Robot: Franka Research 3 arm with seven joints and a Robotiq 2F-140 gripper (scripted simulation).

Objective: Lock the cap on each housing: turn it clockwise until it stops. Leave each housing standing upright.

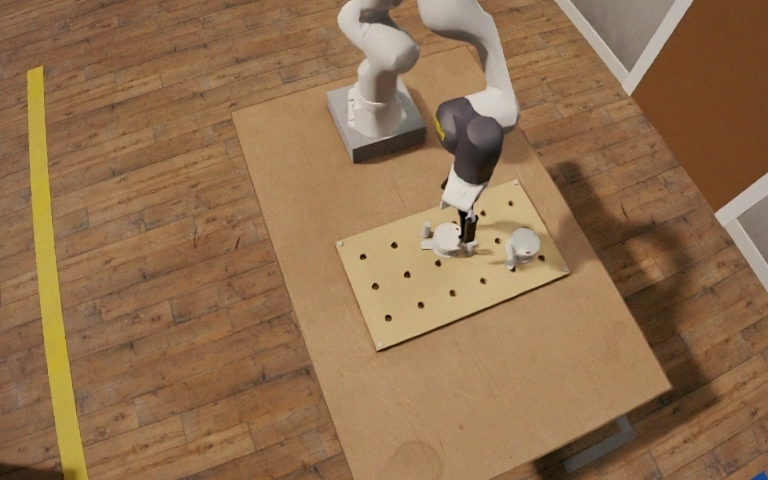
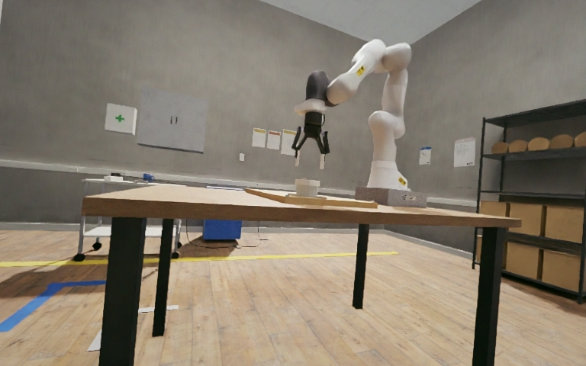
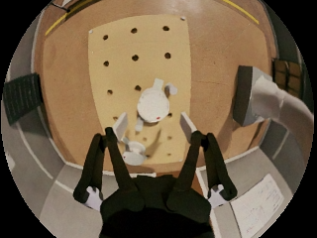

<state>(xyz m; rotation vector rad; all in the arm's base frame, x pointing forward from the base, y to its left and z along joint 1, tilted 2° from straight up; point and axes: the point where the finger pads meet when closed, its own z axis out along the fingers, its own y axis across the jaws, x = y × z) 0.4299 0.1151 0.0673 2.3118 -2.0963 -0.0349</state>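
Note:
A white housing with a round white cap (image 1: 446, 237) (image 3: 153, 103) stands upright near the middle of the board (image 1: 396, 316) (image 3: 114, 45); a red dot shows near the cap's rim, with small white tabs and a peg around the housing. A second white housing with a round cap (image 1: 523, 240) (image 3: 134, 158) stands upright toward the board's right end in the top view, also with a red mark. In the exterior view the housings overlap. My gripper (image 1: 466, 238) (image 2: 309, 165) (image 3: 154, 118) is open and empty, pointing down well above the caps. Whether either cap is locked cannot be told.
The board has several dark holes and lies on the wooden table (image 1: 498, 367) (image 2: 172, 207). The arm's grey base block (image 1: 390, 141) (image 2: 388, 197) (image 3: 245, 94) stands behind the board. The second housing is the neighbour close to the first.

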